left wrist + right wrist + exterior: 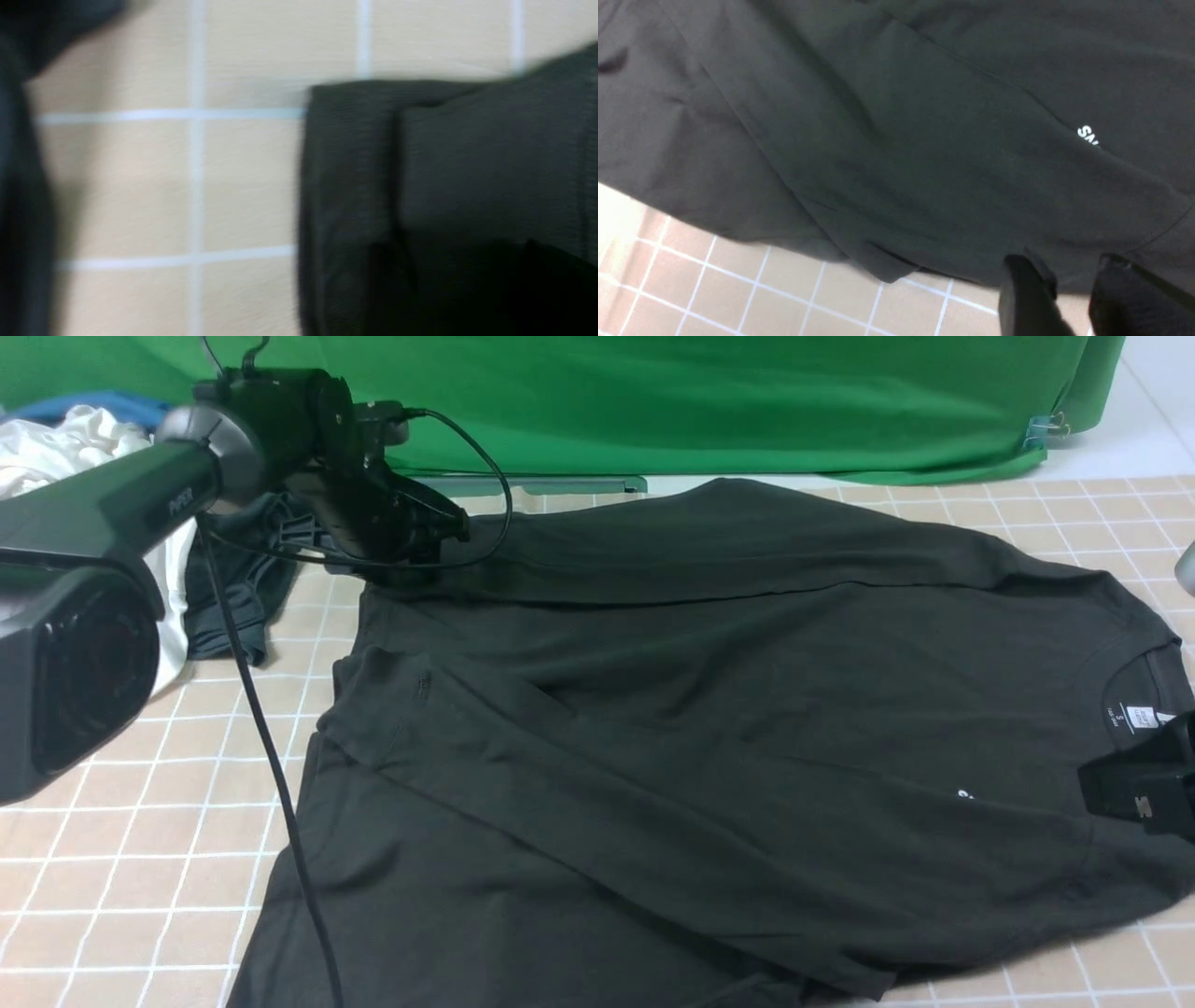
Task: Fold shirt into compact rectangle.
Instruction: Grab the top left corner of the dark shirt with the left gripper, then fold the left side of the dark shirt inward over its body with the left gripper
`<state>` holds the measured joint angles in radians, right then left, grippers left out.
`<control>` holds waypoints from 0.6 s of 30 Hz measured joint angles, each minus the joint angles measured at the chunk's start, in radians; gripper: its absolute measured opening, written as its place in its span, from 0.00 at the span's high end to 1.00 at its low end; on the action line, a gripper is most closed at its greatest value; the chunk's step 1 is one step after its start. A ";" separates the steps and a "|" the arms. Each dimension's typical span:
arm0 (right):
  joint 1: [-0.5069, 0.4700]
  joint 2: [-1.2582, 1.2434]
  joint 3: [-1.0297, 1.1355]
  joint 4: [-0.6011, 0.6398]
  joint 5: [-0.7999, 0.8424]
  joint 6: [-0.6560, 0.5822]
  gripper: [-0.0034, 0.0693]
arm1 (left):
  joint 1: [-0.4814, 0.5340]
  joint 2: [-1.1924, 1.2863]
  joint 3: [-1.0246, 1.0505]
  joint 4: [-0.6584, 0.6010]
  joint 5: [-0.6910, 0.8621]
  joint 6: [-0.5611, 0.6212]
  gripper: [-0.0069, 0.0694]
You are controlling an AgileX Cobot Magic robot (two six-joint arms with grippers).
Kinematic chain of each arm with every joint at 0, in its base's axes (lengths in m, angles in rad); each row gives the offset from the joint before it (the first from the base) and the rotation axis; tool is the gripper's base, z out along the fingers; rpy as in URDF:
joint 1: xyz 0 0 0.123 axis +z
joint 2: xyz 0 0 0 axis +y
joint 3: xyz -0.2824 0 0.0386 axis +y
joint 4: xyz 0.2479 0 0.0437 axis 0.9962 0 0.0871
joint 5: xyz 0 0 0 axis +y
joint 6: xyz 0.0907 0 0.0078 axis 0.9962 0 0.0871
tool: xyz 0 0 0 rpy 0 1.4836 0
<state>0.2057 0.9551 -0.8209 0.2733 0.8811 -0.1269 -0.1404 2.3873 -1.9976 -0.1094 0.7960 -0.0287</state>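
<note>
The black shirt (709,709) lies spread over the tiled table (112,859), collar and white neck label (1141,717) to the right. Its near side is folded diagonally over the body. A bit of the white chest print (1087,136) shows. My left gripper (439,534) hovers at the shirt's far left corner. In the blurred left wrist view that corner (467,158) lies flat on the tiles, and the jaws look parted with nothing in them. My right gripper (1064,263) is open by the near edge below the collar, with bare tile between its fingers; it also appears in the front view (1134,793).
A white garment (56,457) and a smaller dark grey garment (233,588) are heaped at the far left, behind the left arm. A green backdrop (653,401) closes the back. The left arm's cable (271,747) hangs across the shirt's left side.
</note>
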 joint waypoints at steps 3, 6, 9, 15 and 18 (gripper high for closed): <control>0.000 0.000 0.000 0.000 -0.002 0.000 0.62 | 0.001 0.006 -0.002 -0.044 -0.004 0.043 0.59; 0.000 0.000 0.000 0.000 -0.002 0.000 0.62 | 0.001 0.009 -0.005 -0.057 -0.001 0.054 0.70; 0.000 0.000 0.000 0.000 -0.002 0.000 0.62 | 0.001 0.009 -0.007 -0.058 0.003 0.058 0.79; 0.000 0.000 0.000 0.000 -0.006 0.000 0.62 | 0.001 -0.040 -0.007 -0.063 0.047 0.058 0.86; 0.000 0.000 0.000 0.000 -0.007 0.000 0.62 | 0.001 -0.093 -0.007 -0.067 0.085 0.060 0.86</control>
<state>0.2057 0.9551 -0.8209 0.2733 0.8741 -0.1271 -0.1394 2.2943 -2.0050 -0.1765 0.8814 0.0317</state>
